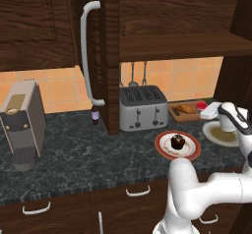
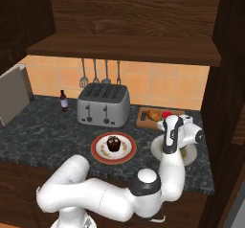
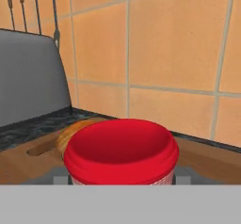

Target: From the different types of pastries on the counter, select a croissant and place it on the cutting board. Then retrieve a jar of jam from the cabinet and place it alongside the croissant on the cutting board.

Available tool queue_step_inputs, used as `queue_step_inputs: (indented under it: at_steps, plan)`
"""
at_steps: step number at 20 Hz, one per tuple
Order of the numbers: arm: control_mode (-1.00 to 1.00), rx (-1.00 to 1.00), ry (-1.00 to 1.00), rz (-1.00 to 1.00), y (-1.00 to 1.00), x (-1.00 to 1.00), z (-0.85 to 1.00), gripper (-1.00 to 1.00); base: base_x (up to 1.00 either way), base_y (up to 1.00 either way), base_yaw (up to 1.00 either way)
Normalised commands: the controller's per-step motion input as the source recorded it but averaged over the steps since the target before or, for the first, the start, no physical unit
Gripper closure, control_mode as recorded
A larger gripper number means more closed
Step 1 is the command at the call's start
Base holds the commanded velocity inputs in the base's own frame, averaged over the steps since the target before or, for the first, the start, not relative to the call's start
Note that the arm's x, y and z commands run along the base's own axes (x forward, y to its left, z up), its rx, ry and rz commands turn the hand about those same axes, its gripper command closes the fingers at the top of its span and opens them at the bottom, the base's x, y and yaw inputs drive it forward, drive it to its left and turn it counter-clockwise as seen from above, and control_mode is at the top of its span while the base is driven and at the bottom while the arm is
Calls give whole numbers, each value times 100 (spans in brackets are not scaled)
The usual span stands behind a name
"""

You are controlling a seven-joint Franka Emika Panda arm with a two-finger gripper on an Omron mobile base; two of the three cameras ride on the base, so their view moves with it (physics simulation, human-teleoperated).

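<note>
Here, over the counter (image 1: 74, 154), cutting board (image 2: 143, 122) just ahead beneath the gripper (image 2: 191, 121); croissant (image 2: 154, 114) lying on it, left of the jar of jam (image 3: 121, 151), apparently clamped between jaws, lid up.

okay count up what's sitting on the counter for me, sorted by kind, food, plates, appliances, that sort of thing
Pastries: 2, croissant and cupcake
Jars: 1, jar of jam
Bottles: 1, dark bottle
Plates: 2, red-rimmed plate and cream plate
Boards: 1, cutting board
Appliances: 2, toaster and coffee machine
Total: 9
</note>
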Motion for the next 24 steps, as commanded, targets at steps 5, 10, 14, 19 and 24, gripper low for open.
queue_step_inputs:
  at_steps: [5,10,14,19,24]
  plan:
    - [-100,0,1,1,-35,52,-18,100,0,0,0]
    - [-100,0,0,3,-37,52,-22,100,0,0,0]
    - [-100,0,0,2,-26,22,-45,-100,0,0,0]
    - [-100,0,0,0,-1,-16,1,-100,0,0,0]
    - [-100,-2,0,0,9,-29,63,-100,0,0,0]
